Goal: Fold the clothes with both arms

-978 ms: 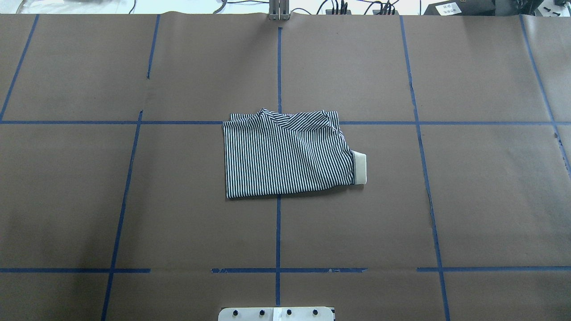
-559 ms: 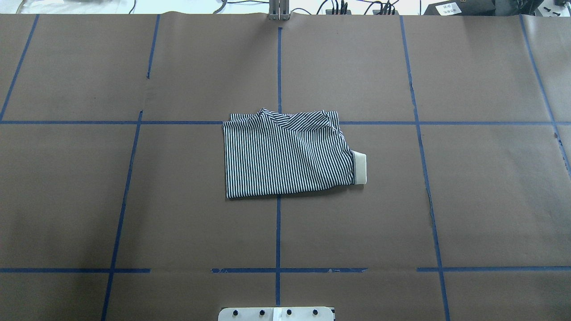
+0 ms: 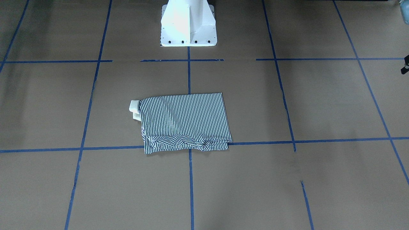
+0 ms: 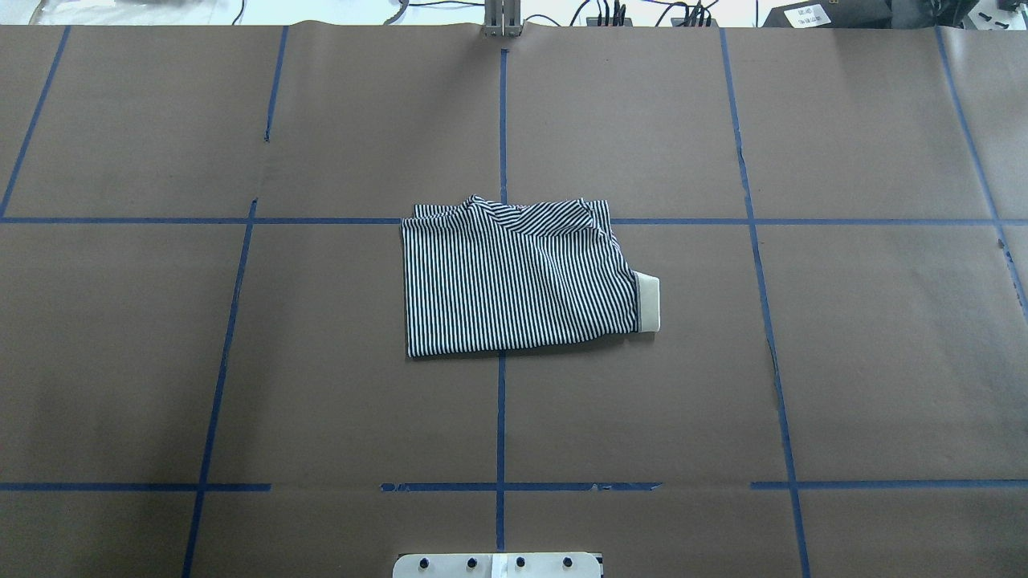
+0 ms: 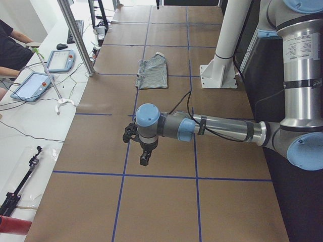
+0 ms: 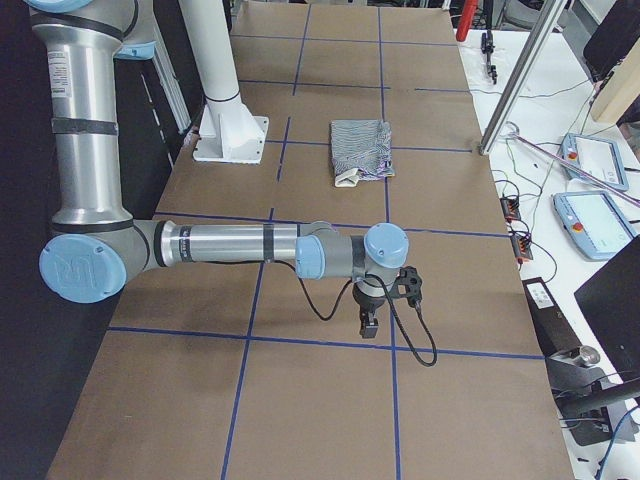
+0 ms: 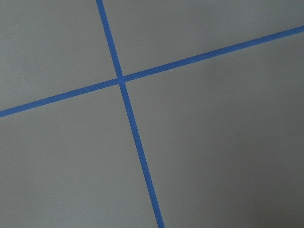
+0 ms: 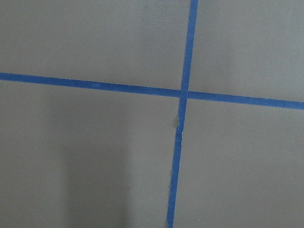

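With the shirt [image 4: 514,277] lying folded at the middle of the table [image 4: 803,361], you should park the 2 arms wide without brushing it, where the left gripper [image 5: 144,159] and right gripper [image 6: 367,325] hang, open or clenched I cannot tell.

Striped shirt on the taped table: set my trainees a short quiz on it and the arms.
1. True or false: the left arm and right arm both hang over bare table, away from the striped shirt.
2. In the overhead view, the cream part sticks out of the shirt on which side? A left; B right; C near edge.
3. Fill in: the left wrist view shows blue tape forming a ____.
Key: 1 true; 2 B; 3 cross.
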